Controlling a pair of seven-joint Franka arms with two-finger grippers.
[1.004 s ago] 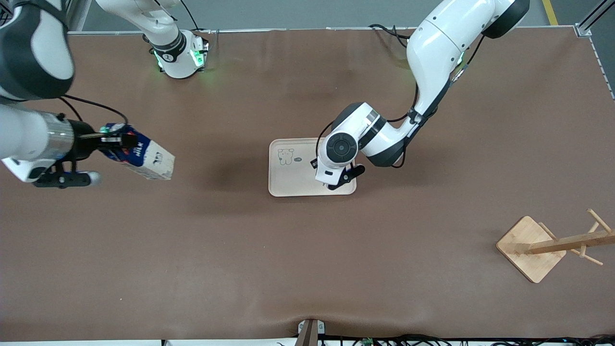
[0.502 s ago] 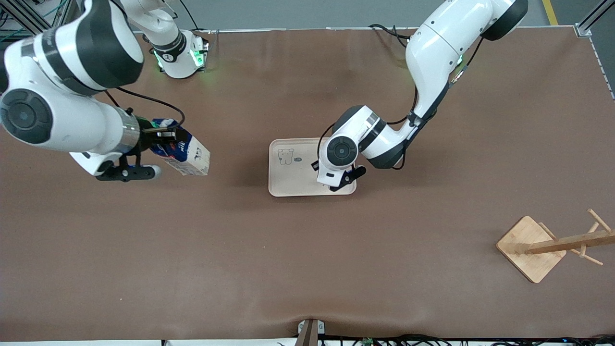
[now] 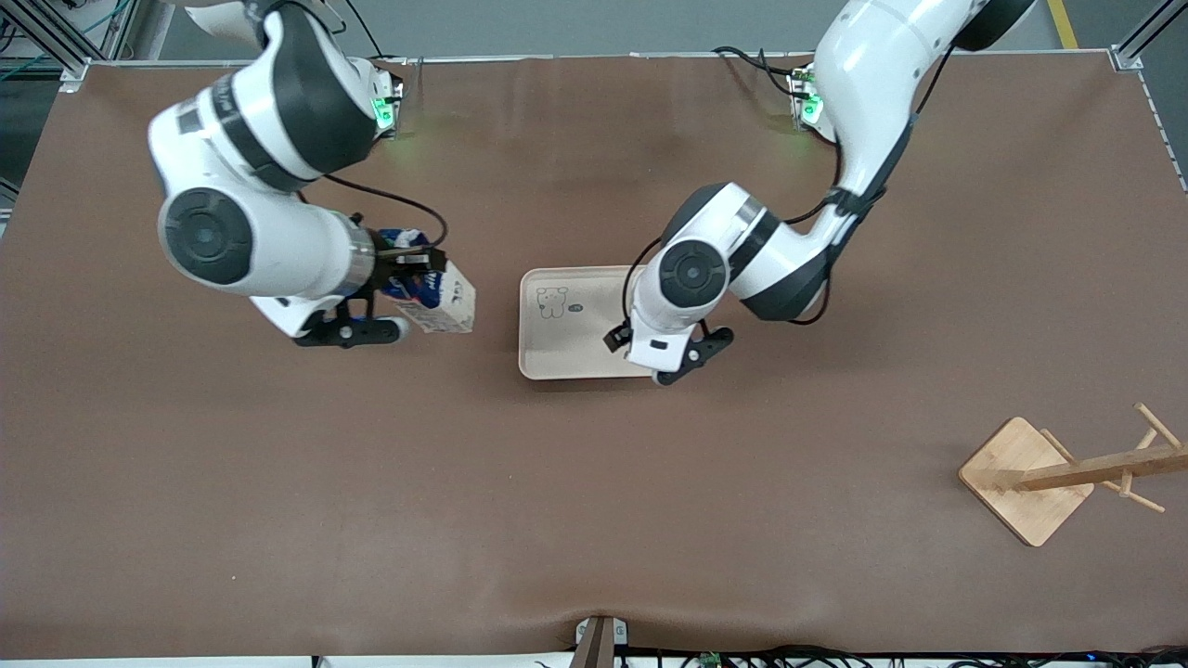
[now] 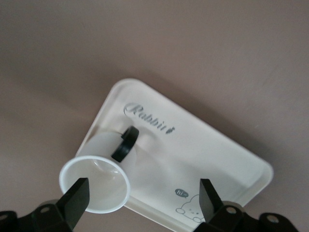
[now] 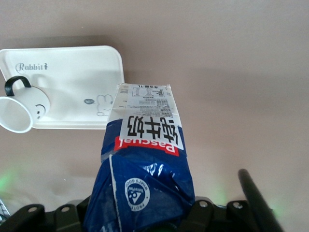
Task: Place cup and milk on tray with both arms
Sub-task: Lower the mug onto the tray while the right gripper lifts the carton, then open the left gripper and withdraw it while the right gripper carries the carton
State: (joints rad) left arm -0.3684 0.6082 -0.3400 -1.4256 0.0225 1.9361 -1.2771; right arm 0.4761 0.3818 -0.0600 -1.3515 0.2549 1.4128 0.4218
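Left gripper [image 4: 144,203] hangs with its fingers spread wide over the tray [image 3: 566,357], the cup [image 4: 101,171] standing free on the tray between them, at the end toward the left arm. Right gripper [image 3: 408,264] is up over the brown counter [image 3: 594,510] toward the right arm's end, pinching the tilted milk [image 3: 436,297] beside the tray.

Left tool [image 4: 140,200] spread wide; right tool [image 3: 408,263] clamped half open on the milk.

tray [image 3: 566,348]: cup [image 4: 104,166] fills one end (drawing end bare) | wooden rack [image 3: 1039,478] well apart
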